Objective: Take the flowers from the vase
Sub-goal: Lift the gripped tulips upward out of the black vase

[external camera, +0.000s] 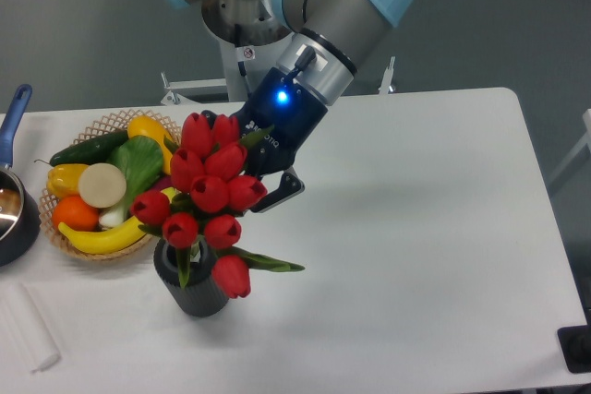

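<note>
The flowers (209, 193), a bunch of red tulip buds with green leaves, are held by my gripper above the small dark grey ribbed vase (193, 289) at the front left of the white table. One bud hangs low over the vase's right rim. My gripper (264, 193), dark blue with a lit blue light, reaches down from the upper right, right behind the bunch. One finger (283, 189) shows to the right of the buds. The other finger is hidden behind the flowers.
A woven basket (103, 121) with fruit and vegetables sits left of the vase. A dark pot (13, 220) with a blue handle (16, 110) is at the left edge. A white flat object (28, 331) lies at the front left corner.
</note>
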You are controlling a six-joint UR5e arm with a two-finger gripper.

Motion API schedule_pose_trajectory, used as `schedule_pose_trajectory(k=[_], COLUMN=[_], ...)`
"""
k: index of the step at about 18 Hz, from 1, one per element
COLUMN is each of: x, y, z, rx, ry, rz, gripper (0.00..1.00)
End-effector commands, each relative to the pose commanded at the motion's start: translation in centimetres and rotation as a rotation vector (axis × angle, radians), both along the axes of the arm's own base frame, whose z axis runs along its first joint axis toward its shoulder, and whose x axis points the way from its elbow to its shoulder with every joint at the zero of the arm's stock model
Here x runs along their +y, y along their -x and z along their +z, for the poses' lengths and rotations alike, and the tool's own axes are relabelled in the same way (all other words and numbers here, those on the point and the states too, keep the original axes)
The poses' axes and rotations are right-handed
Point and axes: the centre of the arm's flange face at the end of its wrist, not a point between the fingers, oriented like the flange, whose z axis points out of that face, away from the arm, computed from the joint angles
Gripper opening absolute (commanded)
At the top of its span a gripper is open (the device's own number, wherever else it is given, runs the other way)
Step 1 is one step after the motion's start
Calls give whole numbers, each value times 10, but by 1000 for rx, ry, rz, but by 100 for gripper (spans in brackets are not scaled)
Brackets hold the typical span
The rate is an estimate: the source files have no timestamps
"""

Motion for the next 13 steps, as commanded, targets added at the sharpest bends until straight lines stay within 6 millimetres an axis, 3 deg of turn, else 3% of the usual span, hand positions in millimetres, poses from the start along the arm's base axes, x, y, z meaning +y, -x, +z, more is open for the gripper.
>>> schedule_pose_trajectory(k=[6, 10, 13], x=[-2, -12, -28], y=[-1, 13, 35], z=[6, 8, 10], rx=[0, 13, 34], ry=[-4, -14, -23], rz=[4, 24, 58], gripper=[40, 40, 40])
